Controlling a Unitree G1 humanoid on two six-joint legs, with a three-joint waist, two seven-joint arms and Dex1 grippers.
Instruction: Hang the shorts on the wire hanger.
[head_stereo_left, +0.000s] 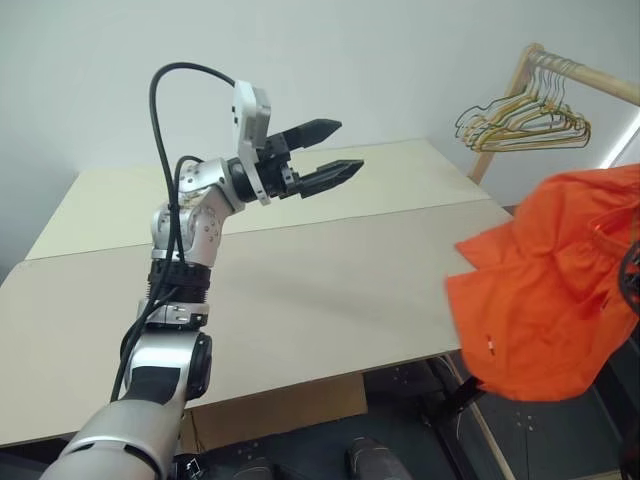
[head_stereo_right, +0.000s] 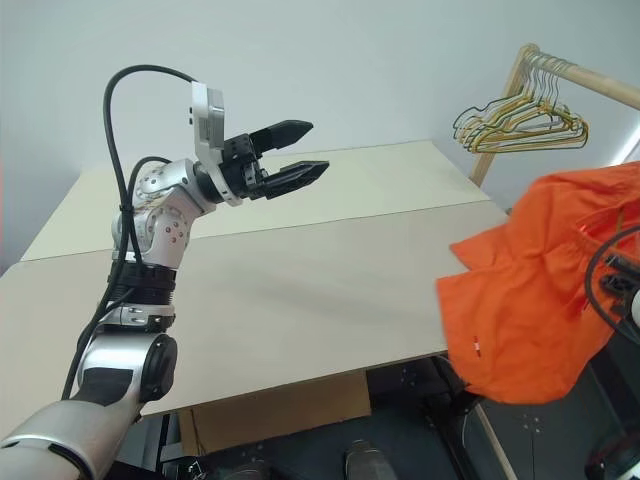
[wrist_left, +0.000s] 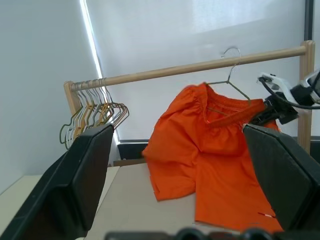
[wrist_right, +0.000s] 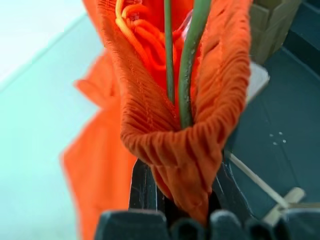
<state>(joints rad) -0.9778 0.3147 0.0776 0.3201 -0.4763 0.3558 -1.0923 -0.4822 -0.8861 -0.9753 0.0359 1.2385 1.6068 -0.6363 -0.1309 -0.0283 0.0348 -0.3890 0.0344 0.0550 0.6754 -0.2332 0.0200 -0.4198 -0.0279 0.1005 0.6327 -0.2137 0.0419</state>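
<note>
The left gripper (head_stereo_left: 326, 152) is raised in the upper middle of the left eye view, above the table (head_stereo_left: 300, 290), with its two black fingers spread wide and nothing between them. In the left wrist view the same fingers (wrist_left: 75, 185) frame the scene from the lower corners.

The shorts (head_stereo_left: 550, 290) hang at the right edge of the head views, off the table's right end, their legs drooping down. In the left wrist view they are seen at centre, their waistband draped over the hanger (wrist_left: 235, 82), whose hook reaches up to the wooden rail (wrist_left: 190, 67).

In the right wrist view the right gripper (wrist_right: 175, 200) is closed on the bunched waistband of the shorts, with the hanger's green wire running up through the fabric fold.

A bunch of spare hangers (head_stereo_left: 525, 125) hangs on the rail at the upper right of the head views.
</note>
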